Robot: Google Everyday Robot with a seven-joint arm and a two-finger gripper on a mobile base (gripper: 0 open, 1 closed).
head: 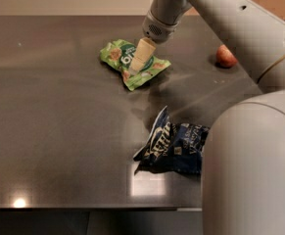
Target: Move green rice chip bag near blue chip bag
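Pincer [136, 66]: pale beige, tapered, hanging from the grey wrist; tip down over the middle of the small light-green foil rice chip bag [116, 54], right across its dark green oval logo; no contact yet, still coming down; whether the pincer is spread or pressed together cannot be told from this angle.

Progress, as judged: early; the green bag lies directly under the pincer on the dark glossy tabletop [59, 131], flat and not lifted; the dark navy wrinkled foil chip bag with white lettering [174, 148] sits well apart from it, below the pincer and a little to its right, towards the near edge; bare tabletop lies between the two bags; nothing of the move itself is done. Left to do: secure the green bag, carry or drag it from under the pincer's present spot towards the navy bag, let go beside it.

Green bag, appearance: crumpled, narrowed at the middle like a bow; one corner sticks out to the left of the pincer with pictured chips on it, the other to the lower right; shiny surface; judged light and thin, likely to slip or fold if caught only by a wrinkle.

Small reddish round fruit [225, 57]: right of the pincer, partly hidden by the grey arm [259, 170]; clear of the likely path.
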